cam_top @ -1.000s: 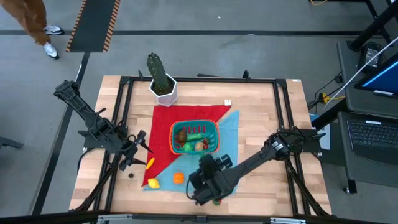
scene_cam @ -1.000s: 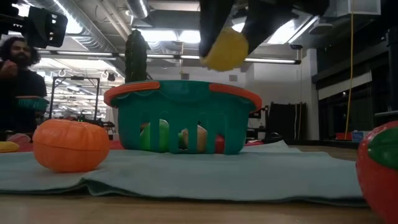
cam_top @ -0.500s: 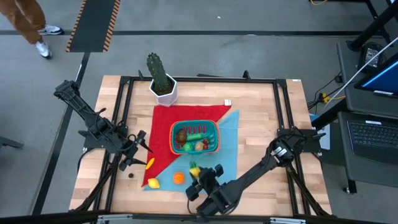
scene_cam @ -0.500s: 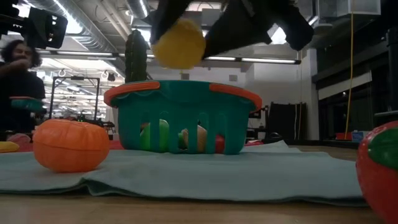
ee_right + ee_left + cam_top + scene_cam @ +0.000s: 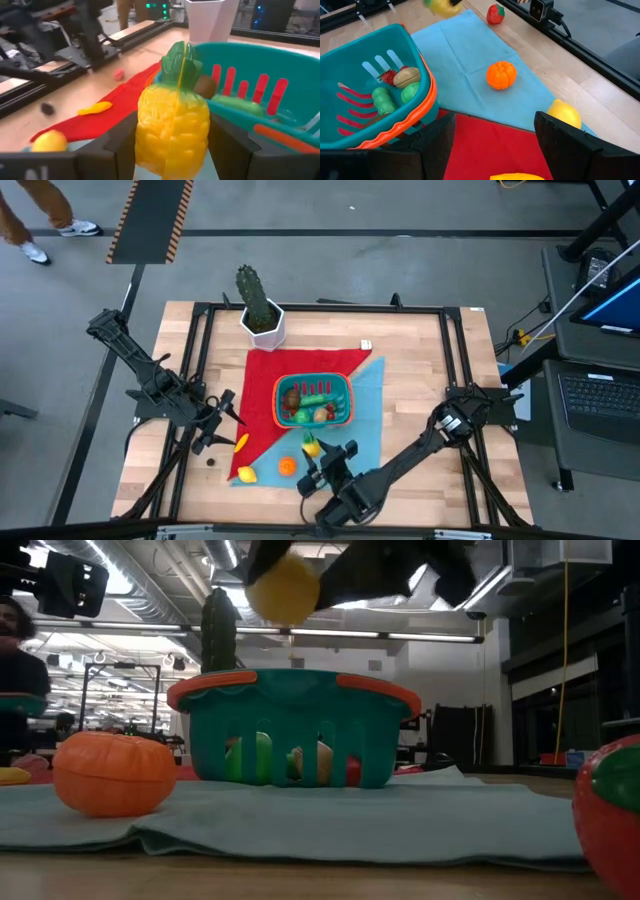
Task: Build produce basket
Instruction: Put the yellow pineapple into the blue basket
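Observation:
The teal basket [image 5: 313, 401] with its orange-red rim stands on a red cloth [image 5: 300, 366] and a blue cloth [image 5: 366, 423] and holds several toy pieces. My right gripper [image 5: 317, 454] hovers just near of the basket's near rim, shut on a yellow toy pineapple [image 5: 172, 120] with a green crown, which is higher than the rim in the low view [image 5: 285, 588]. An orange [image 5: 287, 466], a lemon [image 5: 245, 474] and a banana [image 5: 241, 442] lie loose near the basket. My left gripper [image 5: 220, 421] waits open at the table's left [image 5: 492, 150], over the red cloth. My right gripper pinches the pineapple's yellow body [image 5: 150, 130] by its two sides between its two fingers [image 5: 231, 145]. The fingers come from the table's near right, slanting slightly down toward the basket. The pineapple is lifted clear over the blue cloth, its green crown [image 5: 179, 62] at the far end.
A white pot with a cactus [image 5: 260, 315] stands at the far edge behind the basket. A red and green piece [image 5: 610, 812] lies close to the low camera, at the near edge. A small white block [image 5: 366, 345] and a dark bit [image 5: 211, 461] lie on the wood.
My right gripper has turned at the wrist and tipped up nearer level, bringing the pineapple out from under the arm toward the table's left and the basket's near rim. It stays shut on the pineapple. A person walks past beyond the far left corner.

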